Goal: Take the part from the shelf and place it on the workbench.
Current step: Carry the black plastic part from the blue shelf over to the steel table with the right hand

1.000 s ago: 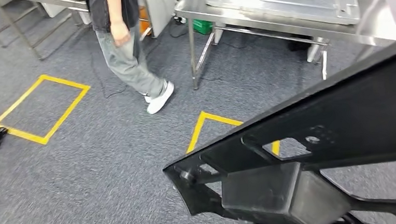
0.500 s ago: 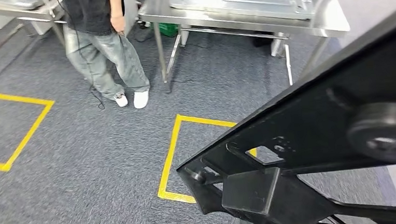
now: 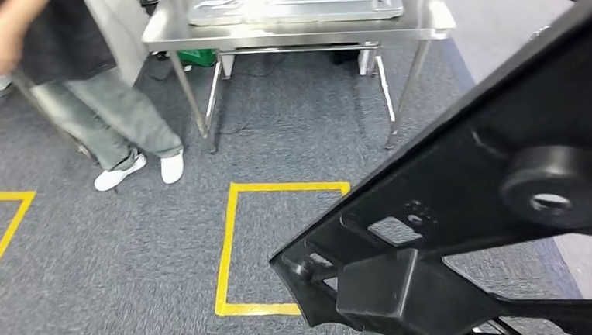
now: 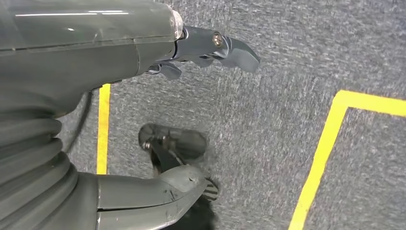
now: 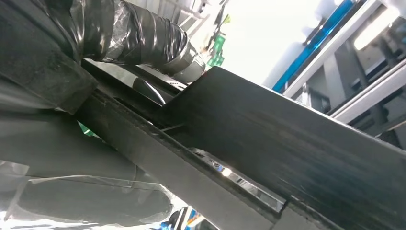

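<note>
- Close in the head view, the black part is carried low on the right, tilted, above the grey carpet.
- In the right wrist view, the part is gripped by the right hand, its taped fingers wrapped over the edge.
- The left hand is seen over the carpet, fingers apart, nothing held.
- A steel counter is seen ahead, with a grey metal panel laid on it.
- A yellow taped square is marked on the floor before the counter.
- A person is seen standing at the left.
</note>
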Motion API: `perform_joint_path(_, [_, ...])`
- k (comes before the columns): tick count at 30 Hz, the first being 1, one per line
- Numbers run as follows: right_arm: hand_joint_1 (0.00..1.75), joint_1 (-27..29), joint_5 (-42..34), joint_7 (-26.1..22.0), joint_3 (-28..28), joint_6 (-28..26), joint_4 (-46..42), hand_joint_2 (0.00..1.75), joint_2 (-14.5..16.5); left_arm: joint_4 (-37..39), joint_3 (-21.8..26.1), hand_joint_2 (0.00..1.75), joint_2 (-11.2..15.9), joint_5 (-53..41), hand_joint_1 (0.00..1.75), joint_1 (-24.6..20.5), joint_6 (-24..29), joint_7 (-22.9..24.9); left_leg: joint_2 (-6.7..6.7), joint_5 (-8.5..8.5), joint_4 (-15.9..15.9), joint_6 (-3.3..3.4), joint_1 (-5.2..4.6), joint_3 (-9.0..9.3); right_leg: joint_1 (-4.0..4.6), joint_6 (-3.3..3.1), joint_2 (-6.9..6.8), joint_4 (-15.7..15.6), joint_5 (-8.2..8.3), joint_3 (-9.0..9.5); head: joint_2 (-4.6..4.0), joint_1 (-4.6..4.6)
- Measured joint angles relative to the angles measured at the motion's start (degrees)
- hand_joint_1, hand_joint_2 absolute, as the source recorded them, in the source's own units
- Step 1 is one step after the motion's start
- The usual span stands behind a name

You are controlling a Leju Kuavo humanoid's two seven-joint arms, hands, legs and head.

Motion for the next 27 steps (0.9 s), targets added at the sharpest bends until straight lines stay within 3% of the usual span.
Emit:
perform_joint_path(1, [1.75,0.03,0.0,0.0,0.0,0.0,0.01,1.75,0.0,0.0,0.09,1.75,-0.01,0.01,0.0,0.16,0.0,0.01,-0.24,-0.8,3.25,0.03,-0.05,-1.98,0.15,-0.14,0.68,0.1,-0.12,0.03,0.0,0.01])
perform_joint_path(2, [1.75,0.06,0.0,0.01,0.0,0.0,0.01,1.75,0.0,0.0,0.17,1.75,-0.02,0.01,0.0,0.27,0.0,0.01,-0.34,-0.36,4.62,0.13,-0.1,-3.18,0.3,-0.21,1.42,0.2,-0.24,0.14,0.0,0.01])
perform_joint_path(3, [1.75,0.06,0.0,0.01,-0.01,0.0,0.01,1.75,0.0,0.0,0.22,1.75,-0.03,0.01,0.0,0.32,0.0,0.01,-0.47,1.33,3.66,0.31,-0.13,-3.32,0.43,-0.23,2.15,0.28,-0.38,0.33,0.0,0.01])
perform_joint_path(4, [1.75,0.07,0.0,0.01,-0.01,0.0,0.01,1.75,0.0,0.0,0.26,1.75,-0.04,0.01,0.0,0.31,-0.01,0.01,-0.87,3.85,0.78,0.58,-0.19,-2.55,0.53,-0.19,2.85,0.35,-0.54,0.59,0.0,0.01])
perform_joint_path(6, [1.75,0.04,0.01,0.01,-0.04,0.1,0.02,1.75,0.0,-0.01,0.41,1.75,-0.01,0.12,0.0,0.3,-0.13,-0.06,-3.16,8.42,-6.77,1.3,-0.32,-0.16,0.62,0.09,4.13,0.56,-0.91,0.89,0.0,0.02])
perform_joint_path(8, [1.75,0.07,0.06,-0.04,-0.09,0.29,0.02,1.75,0.0,-0.01,0.57,1.75,0.02,0.42,0.0,0.37,-0.51,-0.21,-4.64,9.65,-10.77,1.88,-0.56,1.1,0.55,0.7,5.33,0.79,-1.19,0.75,0.0,0.03])
perform_joint_path(10, [1.75,0.22,0.24,-0.1,-0.16,0.51,0.01,1.75,-0.01,0.0,0.64,1.75,-0.02,0.91,0.0,0.28,-1.08,-0.44,-3.88,9.43,-11.43,2.39,-0.65,1.49,0.44,1.45,6.24,0.8,-1.31,0.61,0.0,0.02])
perform_joint_path(13, [1.75,0.41,0.65,0.19,-0.26,0.6,-0.01,1.75,-0.09,0.0,0.72,1.75,-0.26,1.57,0.0,-0.11,-1.78,-0.66,-2.89,9.85,-12.15,3.13,-0.25,2.06,0.54,2.06,4.41,1.76,-1.99,0.37,0.0,0.05])
perform_joint_path(17, [1.75,0.2,0.75,0.36,-0.27,0.53,-0.01,1.75,-0.14,0.0,0.79,1.75,-0.31,1.85,0.0,-0.15,-2.03,-0.65,-2.64,9.88,-12.21,3.32,-0.26,2.08,0.5,2.39,2.21,3.76,-3.38,-0.54,0.0,0.07])
perform_joint_path(19, [1.75,0.03,0.55,0.61,-0.41,0.34,0.19,1.75,-0.14,0.0,0.99,1.75,-0.33,2.11,0.0,0.14,-2.69,-0.28,-1.64,9.64,-12.16,3.46,-0.32,2.13,-0.09,3.24,0.54,11.67,-6.61,-4.76,0.0,0.05])
perform_joint_path(20, [1.75,-0.02,0.4,0.71,-0.5,0.25,0.32,1.75,-0.14,0.0,1.09,1.75,-0.34,2.2,0.0,0.27,-3.08,-0.09,-1.1,9.45,-12.13,3.44,-0.35,2.25,-0.44,3.65,-0.06,14.16,-7.17,-6.19,0.0,0.04])
perform_joint_path(21, [1.75,-0.01,0.24,0.79,-0.58,0.18,0.44,1.75,-0.14,0.0,1.16,1.75,-0.36,2.22,0.0,0.36,-3.47,0.08,-0.61,9.21,-12.1,3.33,-0.38,2.45,-0.74,3.96,-0.43,14.93,-6.72,-6.72,0.0,0.04])
perform_joint_path(23, [1.75,-0.03,0.14,0.79,-0.66,0.15,0.5,1.75,-0.15,0.0,1.17,1.75,-0.37,2.19,0.0,0.29,-3.77,0.07,-0.42,8.75,-12.09,2.9,-0.43,3.07,-0.75,3.73,-0.7,6.92,-2.62,-2.69,0.0,0.04])
perform_joint_path(24, [1.75,-0.03,0.1,0.78,-0.68,0.14,0.51,1.75,-0.15,0.0,1.17,1.75,-0.37,2.17,0.0,0.26,-3.87,0.04,-0.37,8.51,-12.06,2.62,-0.51,3.31,-0.6,3.41,-0.79,3.75,-1.46,-1.09,0.0,0.04])
perform_joint_path(25, [1.75,-0.04,0.07,0.76,-0.69,0.13,0.52,1.75,-0.14,0.0,1.17,1.75,-0.37,2.16,0.0,0.25,-3.94,0.02,-0.34,8.31,-12.05,2.29,-0.59,3.46,-0.43,3.05,-0.84,1.73,-0.95,-0.11,0.0,0.04])
perform_joint_path(27, [1.75,-0.02,0.0,0.72,-0.72,0.09,0.54,1.75,-0.14,0.0,1.17,1.75,-0.37,2.1,0.0,0.22,-4.01,-0.05,-0.23,8.07,-12.17,1.6,-0.65,3.63,-0.07,2.25,-0.72,1.15,-1.19,0.09,0.0,0.03])
